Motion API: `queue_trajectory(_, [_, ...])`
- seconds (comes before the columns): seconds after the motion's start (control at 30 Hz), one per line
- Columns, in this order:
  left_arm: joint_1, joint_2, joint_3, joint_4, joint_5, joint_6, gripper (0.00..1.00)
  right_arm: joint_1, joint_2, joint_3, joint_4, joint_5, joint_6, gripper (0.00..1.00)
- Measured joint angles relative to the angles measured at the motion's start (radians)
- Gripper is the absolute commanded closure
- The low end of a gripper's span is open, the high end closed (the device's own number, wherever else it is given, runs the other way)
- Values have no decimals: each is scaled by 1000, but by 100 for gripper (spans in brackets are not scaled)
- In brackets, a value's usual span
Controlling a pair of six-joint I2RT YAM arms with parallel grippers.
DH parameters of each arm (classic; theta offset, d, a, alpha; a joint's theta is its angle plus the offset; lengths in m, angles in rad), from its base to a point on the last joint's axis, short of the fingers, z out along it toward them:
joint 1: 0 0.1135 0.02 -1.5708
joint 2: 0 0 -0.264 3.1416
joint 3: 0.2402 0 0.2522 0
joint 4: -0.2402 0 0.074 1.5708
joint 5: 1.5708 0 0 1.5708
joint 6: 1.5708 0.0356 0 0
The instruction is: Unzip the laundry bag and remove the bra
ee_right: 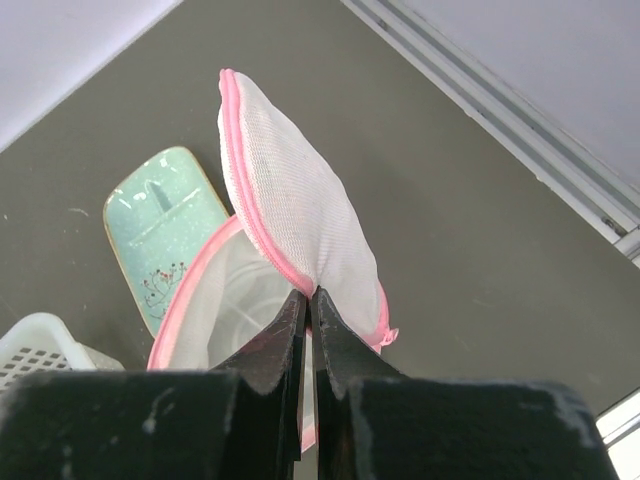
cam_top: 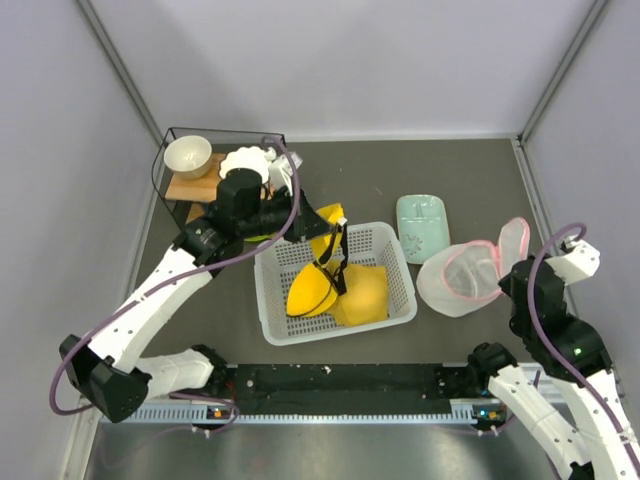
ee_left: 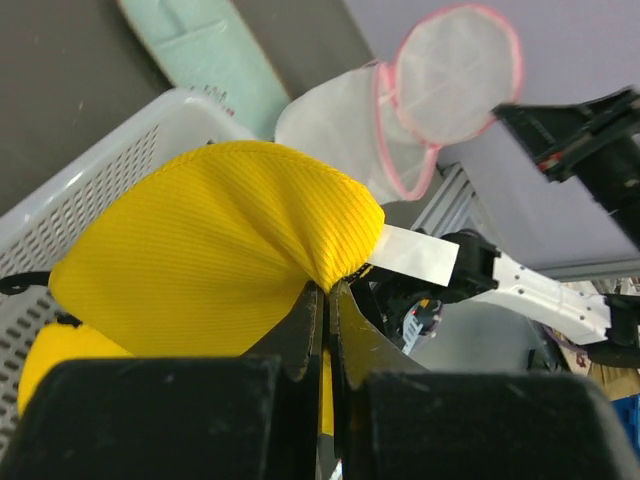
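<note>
The laundry bag (cam_top: 462, 276) lies open on the table right of the basket, its round lid (cam_top: 513, 243) flipped up. My right gripper (ee_right: 309, 292) is shut on the lid's pink rim (ee_right: 262, 236); the bag's open mouth (ee_right: 220, 300) shows below. The mustard-yellow bra (cam_top: 335, 285) hangs into the white basket (cam_top: 400, 268), with dark straps. My left gripper (ee_left: 327, 287) is shut on a yellow cup (ee_left: 220, 270) and holds it above the basket's far side (cam_top: 318, 222). The bag also shows in the left wrist view (ee_left: 420, 100).
A mint-green tray (cam_top: 422, 224) lies behind the basket and bag. A dish rack (cam_top: 220, 165) with a white bowl (cam_top: 187, 155) and plates stands at the back left. Grey walls close in on both sides.
</note>
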Motion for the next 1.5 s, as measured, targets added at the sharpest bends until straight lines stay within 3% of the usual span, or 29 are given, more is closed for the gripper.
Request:
queue_trajectory(0.2, [42, -73, -142, -11, -27, 34, 100, 0, 18, 69, 1, 23, -29, 100])
queue_trajectory(0.23, [55, -84, -158, -13, -32, 49, 92, 0, 28, 92, 3, 31, -38, 100])
queue_trajectory(0.3, [77, -89, -175, -27, -40, 77, 65, 0, 50, 144, 20, 49, -68, 100])
queue_trajectory(0.37, [86, -68, -177, -39, -35, 102, 26, 0, 69, 183, 48, 66, -102, 100])
queue_trajectory(0.47, [86, -16, -177, -63, -11, 132, 6, 0, 115, 249, 104, 98, -170, 100])
queue_trajectory(0.73, [86, 1, -150, -130, -34, 182, 1, -21, 277, 315, 409, 183, -428, 100])
queue_trajectory(0.87, [93, -50, -134, -133, -83, 197, 1, -172, 409, 387, 522, 119, -500, 100])
queue_trajectory(1.17, [110, -137, -116, -156, -212, 227, 1, -462, 795, 639, 634, -130, -444, 100])
queue_trajectory(1.33, [113, -146, -115, -170, -250, 240, 1, -480, 985, 693, 629, -217, -410, 100])
queue_trajectory(1.5, [123, -151, -115, -197, -265, 241, 1, -481, 1056, 693, 613, -256, -383, 100])
